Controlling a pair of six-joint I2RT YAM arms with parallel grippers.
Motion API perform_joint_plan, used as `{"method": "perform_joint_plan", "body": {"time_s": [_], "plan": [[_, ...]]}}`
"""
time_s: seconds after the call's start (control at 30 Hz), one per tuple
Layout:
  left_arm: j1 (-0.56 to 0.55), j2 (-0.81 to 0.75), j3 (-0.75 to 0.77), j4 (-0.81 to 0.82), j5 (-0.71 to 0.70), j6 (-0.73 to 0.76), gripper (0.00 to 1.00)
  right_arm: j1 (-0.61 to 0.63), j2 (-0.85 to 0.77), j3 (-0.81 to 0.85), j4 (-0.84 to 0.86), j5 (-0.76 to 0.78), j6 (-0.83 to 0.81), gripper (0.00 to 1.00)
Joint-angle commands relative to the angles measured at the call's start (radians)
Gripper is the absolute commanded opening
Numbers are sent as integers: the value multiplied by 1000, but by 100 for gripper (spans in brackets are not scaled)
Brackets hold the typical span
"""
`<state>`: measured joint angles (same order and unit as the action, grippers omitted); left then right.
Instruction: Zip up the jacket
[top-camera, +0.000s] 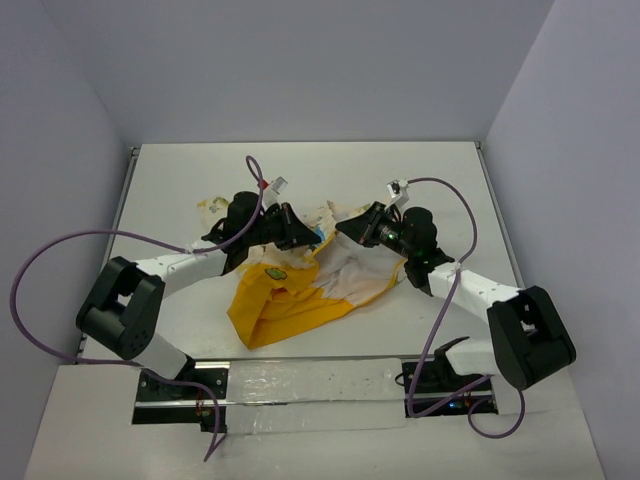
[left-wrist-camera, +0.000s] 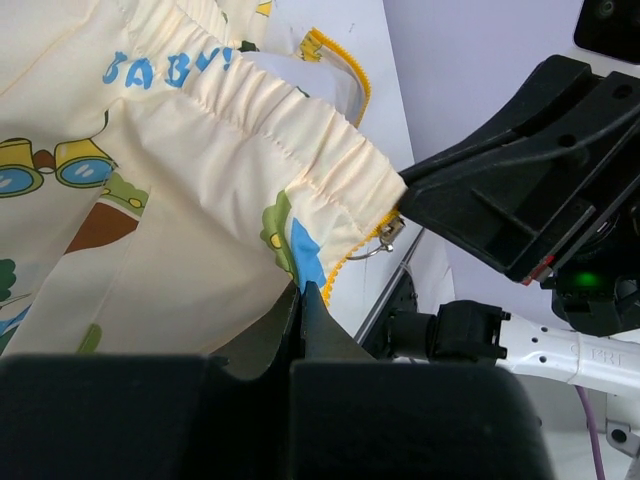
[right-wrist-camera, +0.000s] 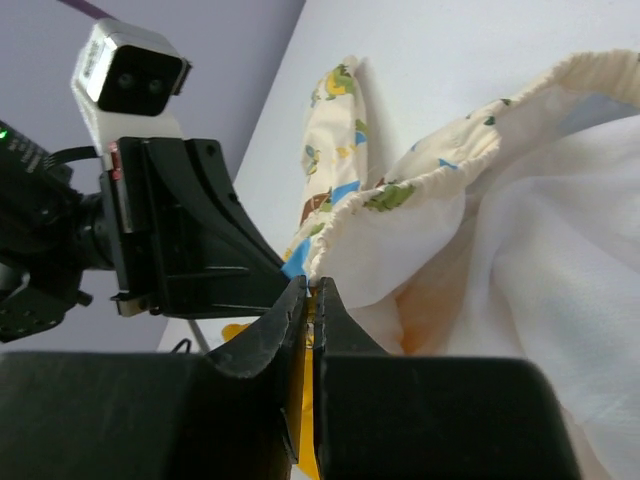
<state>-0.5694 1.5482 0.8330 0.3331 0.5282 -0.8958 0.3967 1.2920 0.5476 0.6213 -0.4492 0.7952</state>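
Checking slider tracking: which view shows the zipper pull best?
Left wrist: the metal pull hangs clear at the jacket hem, on the yellow teeth. Top external is too far to show it; right wrist shows only a yellow strip between its fingers.

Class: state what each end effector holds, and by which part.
Both hold the jacket. The left end effector pinches the yellow zipper edge below the gathered hem; the right end effector pinches the hem's corner beside the zipper pull.

The left arm (top-camera: 175, 265) and right arm (top-camera: 480, 290) share white links and bulky black joints. A purple cable (top-camera: 100, 233) loops from each. Fingers (left-wrist-camera: 265, 350) are matte black. A green light (left-wrist-camera: 585, 280) glows on the right wrist, beside perhaps a red tab (left-wrist-camera: 545, 268).
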Motion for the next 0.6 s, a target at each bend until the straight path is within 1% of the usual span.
{"method": "perform_joint_plan", "body": {"time_s": [0.0,0.03,0.1,0.13,0.17,0.2,0.23,0.27,0.4,0.5,0.57], "plan": [[-1,-14,10,38,3,28,0,4,-38,32,-37,44,-28,1],[-1,-17,9,38,3,32,0,4,-41,37,-48,49,-33,0],[0,-28,7,35,6,41,5,4,-48,40,-68,61,-44,0],[0,-39,5,34,2,51,15,4,-50,41,-75,68,-50,0],[0,-48,2,30,-5,63,31,4,-53,43,-83,77,-55,0],[-1,-52,-1,25,-10,71,50,4,-53,45,-92,82,-59,0],[0,-73,-7,18,-18,84,76,4,-56,47,-104,83,-64,0],[-1,-100,-11,4,-34,103,99,4,-59,51,-115,82,-71,0],[0,-132,-8,-35,-75,163,99,2,-62,69,-162,52,-93,0],[-1,-115,8,-9,-60,200,99,1,-67,64,-146,19,-105,0],[-5,-93,13,39,-41,224,99,1,-76,57,-127,8,-99,0]]}}
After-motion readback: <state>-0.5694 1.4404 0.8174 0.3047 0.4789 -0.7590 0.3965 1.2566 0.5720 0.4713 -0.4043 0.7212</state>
